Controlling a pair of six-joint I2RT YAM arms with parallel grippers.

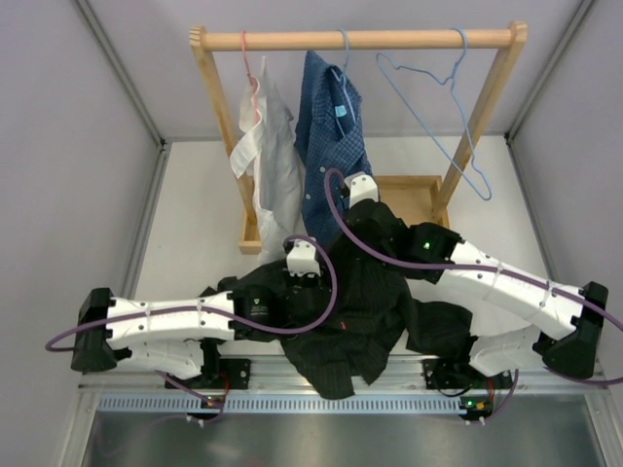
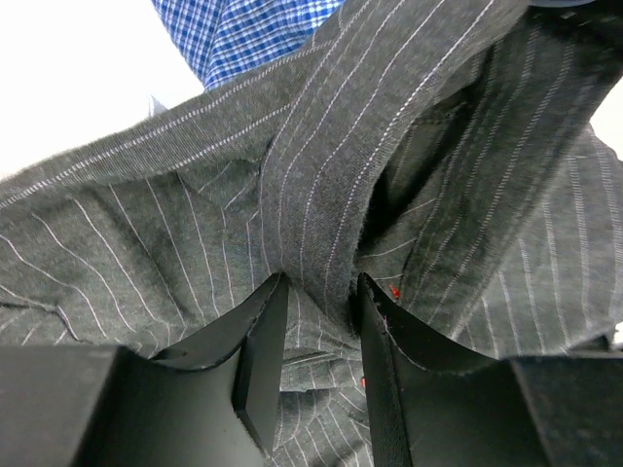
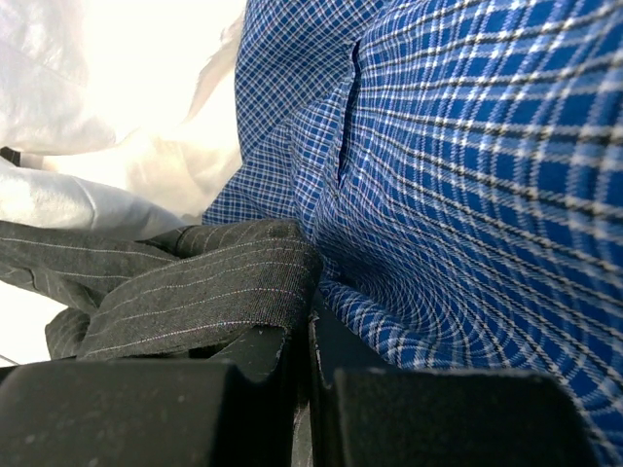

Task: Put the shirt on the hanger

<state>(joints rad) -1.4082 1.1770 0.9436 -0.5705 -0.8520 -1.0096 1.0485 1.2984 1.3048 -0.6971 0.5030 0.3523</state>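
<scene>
The black striped shirt (image 1: 360, 302) hangs bunched between both arms above the table's near middle. My left gripper (image 1: 304, 277) is part open around a thick fold of it; in the left wrist view the fold (image 2: 311, 195) fills the gap between the fingers of the gripper (image 2: 316, 282). My right gripper (image 1: 362, 199) is shut on another edge of the shirt (image 3: 195, 282), with the gripper (image 3: 304, 326) pressed against the blue checked shirt. The light-blue wire hanger (image 1: 433, 133) hangs empty on the right of the rod.
A wooden rack (image 1: 360, 39) stands at the back. On it hang a white shirt (image 1: 268, 156) on a pink hanger (image 1: 248, 58) and the blue checked shirt (image 1: 331, 136). The rack's wooden base (image 1: 414, 199) lies behind my right gripper. Grey walls stand on both sides.
</scene>
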